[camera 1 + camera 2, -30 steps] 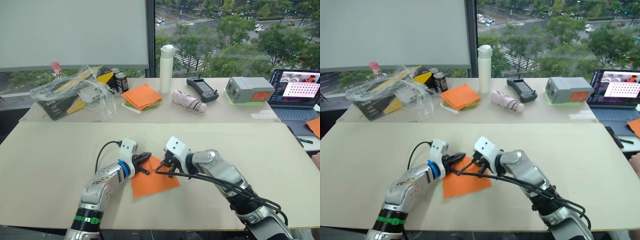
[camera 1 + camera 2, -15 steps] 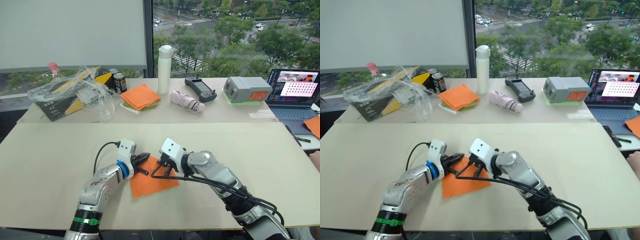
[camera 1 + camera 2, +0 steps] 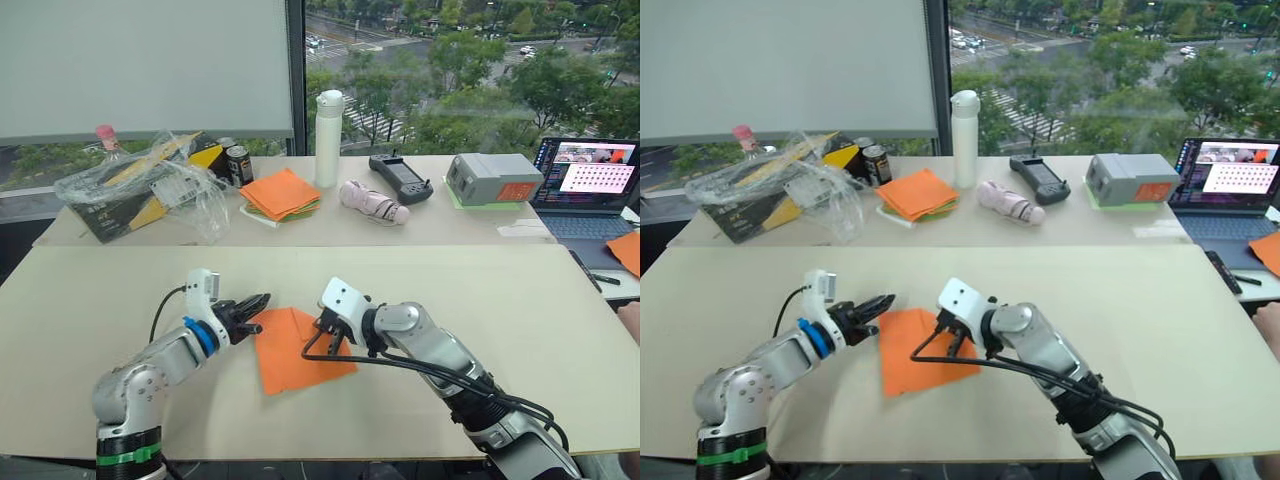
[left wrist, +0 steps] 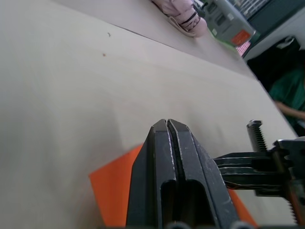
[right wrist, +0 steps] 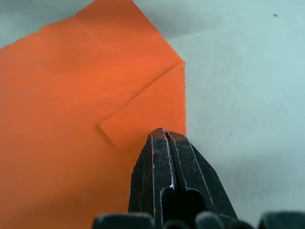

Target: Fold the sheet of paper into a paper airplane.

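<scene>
The sheet of paper [image 3: 298, 347] is seen lying flat on the near, pale table [image 3: 520, 300], roughly midway between the two arms, with one corner folded over into a small triangular flap — the crease is plainest in the right wrist view. The right gripper [image 3: 329, 333] is pressed down on that flap, its black fingers [image 5: 164, 167] brought tightly together with nothing caught between them, the tips resting on the paper near its right edge. The left gripper [image 3: 247, 308] is held just beside the sheet's left edge, above the table, its fingers [image 4: 174, 171] likewise closed against each other and empty. On the far table a pile of orange and green sheets [image 3: 283, 194], a white bottle [image 3: 329, 138], a black handheld controller [image 3: 404, 178], a grey box [image 3: 491, 179] and an open laptop [image 3: 592, 180] are set out — all well apart from the sheet.
</scene>
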### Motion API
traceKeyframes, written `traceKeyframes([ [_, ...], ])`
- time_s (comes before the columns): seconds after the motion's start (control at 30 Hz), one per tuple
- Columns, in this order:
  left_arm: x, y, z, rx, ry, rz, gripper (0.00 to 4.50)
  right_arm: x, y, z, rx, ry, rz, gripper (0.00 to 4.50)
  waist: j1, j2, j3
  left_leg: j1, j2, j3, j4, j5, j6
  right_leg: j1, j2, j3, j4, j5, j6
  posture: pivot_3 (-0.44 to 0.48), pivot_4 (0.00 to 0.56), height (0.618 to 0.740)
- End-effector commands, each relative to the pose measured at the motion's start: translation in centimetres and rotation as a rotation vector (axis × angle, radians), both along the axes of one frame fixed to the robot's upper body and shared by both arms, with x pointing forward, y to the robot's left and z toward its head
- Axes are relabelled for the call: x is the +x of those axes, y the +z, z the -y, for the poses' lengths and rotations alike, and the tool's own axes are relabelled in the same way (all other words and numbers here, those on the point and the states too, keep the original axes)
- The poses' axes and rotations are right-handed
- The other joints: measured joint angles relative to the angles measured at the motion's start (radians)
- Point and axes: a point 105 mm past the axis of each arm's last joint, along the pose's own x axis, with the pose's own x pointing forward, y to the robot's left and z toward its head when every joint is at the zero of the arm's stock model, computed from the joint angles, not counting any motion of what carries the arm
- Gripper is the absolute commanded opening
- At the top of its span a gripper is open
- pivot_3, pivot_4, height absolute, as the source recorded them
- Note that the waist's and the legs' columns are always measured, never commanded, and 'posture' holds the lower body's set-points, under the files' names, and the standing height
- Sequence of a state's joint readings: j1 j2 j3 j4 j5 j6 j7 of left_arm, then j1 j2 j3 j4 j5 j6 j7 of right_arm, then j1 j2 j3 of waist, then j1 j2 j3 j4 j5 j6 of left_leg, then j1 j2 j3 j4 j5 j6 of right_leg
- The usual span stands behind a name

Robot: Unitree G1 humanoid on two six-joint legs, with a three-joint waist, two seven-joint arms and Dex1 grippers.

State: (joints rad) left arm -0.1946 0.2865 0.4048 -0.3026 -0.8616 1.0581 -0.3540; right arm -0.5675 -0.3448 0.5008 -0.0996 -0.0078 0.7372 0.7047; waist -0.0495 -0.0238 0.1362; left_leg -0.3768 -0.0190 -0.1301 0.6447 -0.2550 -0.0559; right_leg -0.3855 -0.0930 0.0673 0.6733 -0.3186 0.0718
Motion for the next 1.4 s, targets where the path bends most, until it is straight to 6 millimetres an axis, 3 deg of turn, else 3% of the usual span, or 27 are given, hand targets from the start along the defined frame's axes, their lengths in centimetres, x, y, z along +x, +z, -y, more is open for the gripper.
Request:
traceKeyframes([
  [0.03,-1.4,0.9,-1.5,-0.04,0.037,0.001,0.0,-0.7,-2.6,0.3,-0.056,0.008,-0.081,0.04,-0.001,0.0,0.0,0.0,0.0,0.0,0.0,0.0,0.0,0.0,0.0,0.0,0.0,0.0,0.0,0.0,0.15,0.74],
  [0.23,-2.7,-0.7,-2.0,0.025,0.057,-0.07,1.81,-0.6,-2.6,0.2,-0.061,0.025,-0.079,0.0,0.003,0.0,0.0,0.001,0.0,0.0,0.0,0.0,0.0,0.001,0.0,0.0,0.0,0.0,0.0,0.0,0.15,0.74],
  [0.5,-3.2,-3.7,-1.1,0.056,0.043,-0.164,1.81,-0.5,-2.6,0.1,-0.069,0.038,-0.074,0.0,0.002,0.0,0.0,0.002,0.0,0.001,-0.001,0.0,0.0,0.001,0.0,0.001,0.0,0.0,0.0,0.0,0.15,0.74],
  [0.63,-2.4,-4.4,-1.0,0.07,0.056,-0.178,1.81,-0.5,-2.5,0.2,-0.071,0.037,-0.073,0.0,0.005,0.0,0.0,0.002,0.0,0.001,-0.001,0.0,0.0,0.001,0.0,0.001,0.0,0.0,0.0,0.0,0.15,0.74],
  [0.93,-0.8,-4.5,-0.2,0.072,0.063,-0.166,1.81,-0.5,-2.5,0.4,-0.073,0.027,-0.073,0.0,0.006,0.0,0.0,0.004,0.0,0.001,-0.001,0.0,0.0,0.003,0.0,0.001,-0.001,0.0,0.0,0.0,0.15,0.74],
  [1.4,-0.2,-4.1,0.1,0.054,0.072,-0.151,1.81,-0.6,-2.6,0.5,-0.073,0.019,-0.07,0.0,0.006,0.0,0.0,0.004,0.0,0.001,-0.001,0.0,0.0,0.003,0.0,0.001,-0.001,0.0,0.0,0.0,0.15,0.74],
])
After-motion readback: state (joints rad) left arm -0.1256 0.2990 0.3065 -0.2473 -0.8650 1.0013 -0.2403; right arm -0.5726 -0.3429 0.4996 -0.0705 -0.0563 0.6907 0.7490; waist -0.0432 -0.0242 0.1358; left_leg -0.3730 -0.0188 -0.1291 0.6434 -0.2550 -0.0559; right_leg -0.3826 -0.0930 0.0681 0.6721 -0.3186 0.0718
